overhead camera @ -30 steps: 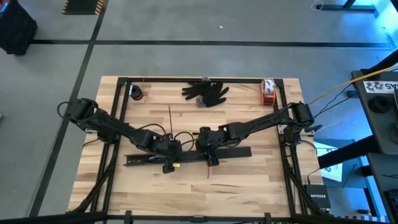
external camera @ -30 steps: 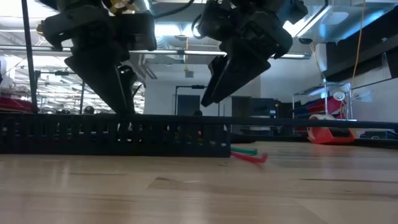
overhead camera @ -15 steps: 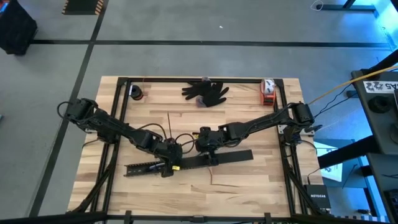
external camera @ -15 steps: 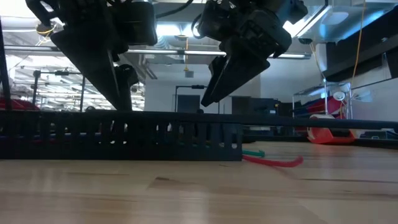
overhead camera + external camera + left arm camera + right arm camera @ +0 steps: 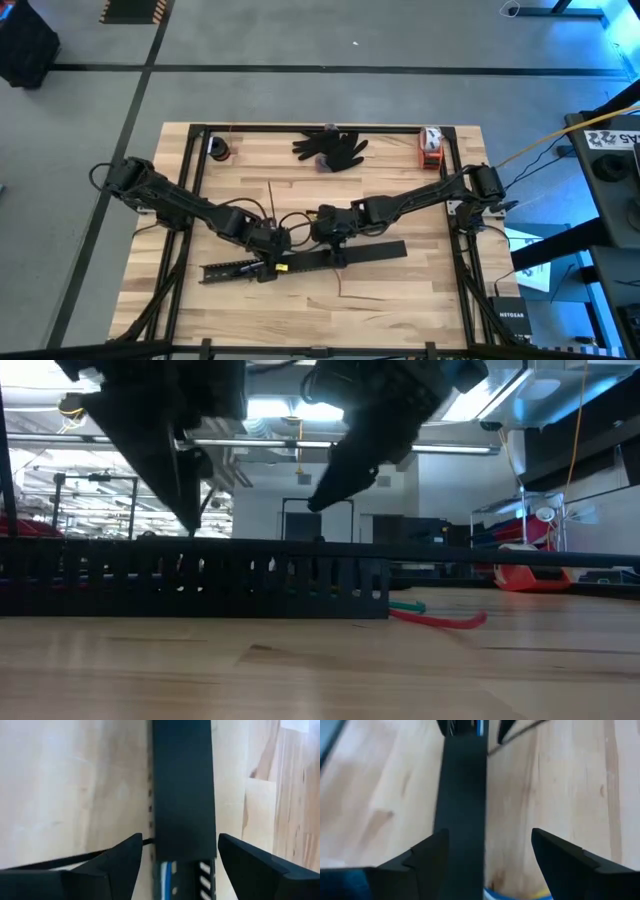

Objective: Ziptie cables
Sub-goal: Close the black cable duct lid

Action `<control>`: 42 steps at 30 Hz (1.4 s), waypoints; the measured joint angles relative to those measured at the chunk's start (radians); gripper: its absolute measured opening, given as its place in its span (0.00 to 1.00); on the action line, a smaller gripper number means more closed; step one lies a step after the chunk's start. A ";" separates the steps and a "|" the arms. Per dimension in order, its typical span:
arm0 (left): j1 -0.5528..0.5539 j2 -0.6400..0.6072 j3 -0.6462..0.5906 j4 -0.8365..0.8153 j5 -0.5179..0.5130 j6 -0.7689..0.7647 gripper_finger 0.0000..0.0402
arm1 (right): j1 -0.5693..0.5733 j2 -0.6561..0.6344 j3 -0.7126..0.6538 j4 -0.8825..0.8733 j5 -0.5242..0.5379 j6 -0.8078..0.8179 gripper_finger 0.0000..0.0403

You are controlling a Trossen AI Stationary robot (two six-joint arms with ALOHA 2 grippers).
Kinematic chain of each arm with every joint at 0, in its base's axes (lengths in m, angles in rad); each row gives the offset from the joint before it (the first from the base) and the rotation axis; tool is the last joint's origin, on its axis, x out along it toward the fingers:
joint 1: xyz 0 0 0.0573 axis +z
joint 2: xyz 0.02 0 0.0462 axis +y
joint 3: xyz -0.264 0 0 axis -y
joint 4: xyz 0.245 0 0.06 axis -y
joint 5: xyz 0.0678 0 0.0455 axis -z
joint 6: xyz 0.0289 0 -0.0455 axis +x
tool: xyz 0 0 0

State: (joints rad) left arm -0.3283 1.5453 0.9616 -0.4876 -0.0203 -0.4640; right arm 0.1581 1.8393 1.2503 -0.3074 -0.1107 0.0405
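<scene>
A long black comb-slotted bar (image 5: 250, 267) lies across the table's middle, and a plain black strip (image 5: 365, 250) covers its right part. Blue and white cables (image 5: 167, 870) show inside the bar's channel. A red wire (image 5: 440, 620) lies on the wood at the bar's right end. The ziptie (image 5: 272, 195), a thin straight dark strip, lies farther back. My left gripper (image 5: 180, 842) stands open over the bar, one finger on each side. My right gripper (image 5: 490, 837) stands open the same way over the strip (image 5: 462, 795). In the low view both sets of fingertips are above the bar (image 5: 190, 575).
A black glove (image 5: 332, 148) lies at the far edge, with an orange-red object (image 5: 430, 148) at the far right and a small black roll (image 5: 220, 150) at the far left. A black frame rail (image 5: 320, 128) borders the table. There is bare wood along the near edge.
The slotted bar's left end has slid toward the table's near edge. This turned the bar a little and laid bare more of the red wire, and the bar has lain still since. My right gripper has then risen slightly. My left gripper has risen slightly.
</scene>
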 joint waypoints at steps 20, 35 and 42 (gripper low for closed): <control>-0.112 0.014 0.065 -0.035 -0.205 -0.030 0.63 | 0.103 0.048 -0.003 0.133 0.156 0.058 0.69; -0.110 0.030 0.065 0.062 -0.199 -0.058 0.63 | 0.104 0.048 -0.003 0.126 0.154 0.083 0.69; -0.097 0.029 0.082 0.023 -0.118 -0.067 0.79 | 0.104 0.047 -0.003 0.126 0.172 0.092 0.69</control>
State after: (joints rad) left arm -0.4249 1.5745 1.0441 -0.4648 -0.1384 -0.5313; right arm 0.2619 1.8866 1.2472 -0.1818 0.0613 0.1326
